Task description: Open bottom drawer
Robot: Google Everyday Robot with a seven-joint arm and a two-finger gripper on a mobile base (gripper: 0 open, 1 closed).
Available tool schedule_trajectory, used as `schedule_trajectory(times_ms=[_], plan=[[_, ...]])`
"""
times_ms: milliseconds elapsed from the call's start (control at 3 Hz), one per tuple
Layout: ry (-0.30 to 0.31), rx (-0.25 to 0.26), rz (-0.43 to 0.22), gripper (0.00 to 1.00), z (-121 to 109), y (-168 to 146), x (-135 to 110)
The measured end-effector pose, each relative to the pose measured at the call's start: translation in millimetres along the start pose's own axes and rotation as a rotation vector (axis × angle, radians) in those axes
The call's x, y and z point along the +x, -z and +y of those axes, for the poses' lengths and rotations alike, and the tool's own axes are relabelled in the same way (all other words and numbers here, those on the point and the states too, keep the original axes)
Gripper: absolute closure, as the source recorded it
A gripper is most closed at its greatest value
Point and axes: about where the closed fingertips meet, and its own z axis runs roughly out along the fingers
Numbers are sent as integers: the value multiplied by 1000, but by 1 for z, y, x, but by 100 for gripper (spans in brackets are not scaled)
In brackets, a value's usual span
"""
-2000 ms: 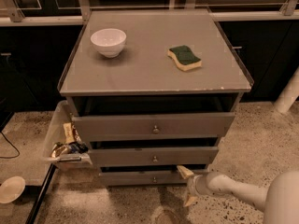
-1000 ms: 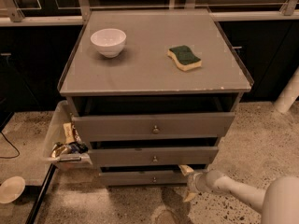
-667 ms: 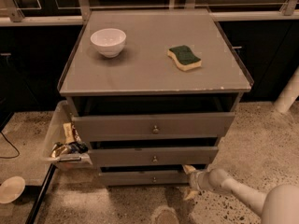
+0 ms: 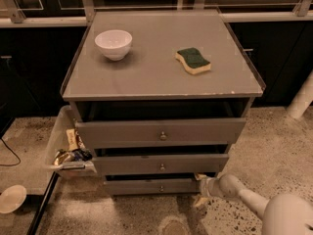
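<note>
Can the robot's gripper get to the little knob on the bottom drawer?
Probably yes. The gripper is low down at the right end of the bottom drawer, and nothing seems to stand between it and the knob.

A bowl (image 4: 113, 44) sits on the far left of the cabinet top (image 4: 161, 80), and a sponge (image 4: 193, 60) lies to its right, well apart from it. Under the top, three drawers stack: the top drawer (image 4: 127, 132), the middle drawer (image 4: 195, 163) beneath it, and the bottom drawer (image 4: 142, 186) lowest, near the floor. The gripper (image 4: 203, 190) is at the right end of the bottom drawer, its arm (image 4: 244, 196) reaching in from the near right corner. A bin (image 4: 57, 136) with packets in it stands against the cabinet's left side. A dish (image 4: 11, 199) lies on the floor at the near left. A post (image 4: 299, 99) stands at the far right.
</note>
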Motion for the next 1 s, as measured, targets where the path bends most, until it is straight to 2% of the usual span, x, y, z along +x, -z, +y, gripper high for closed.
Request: schedule_trajectory(times_ms=[667, 1000], plan=[[-36, -16, 28, 0, -4, -23, 23], [-36, -14, 29, 18, -5, -23, 24]])
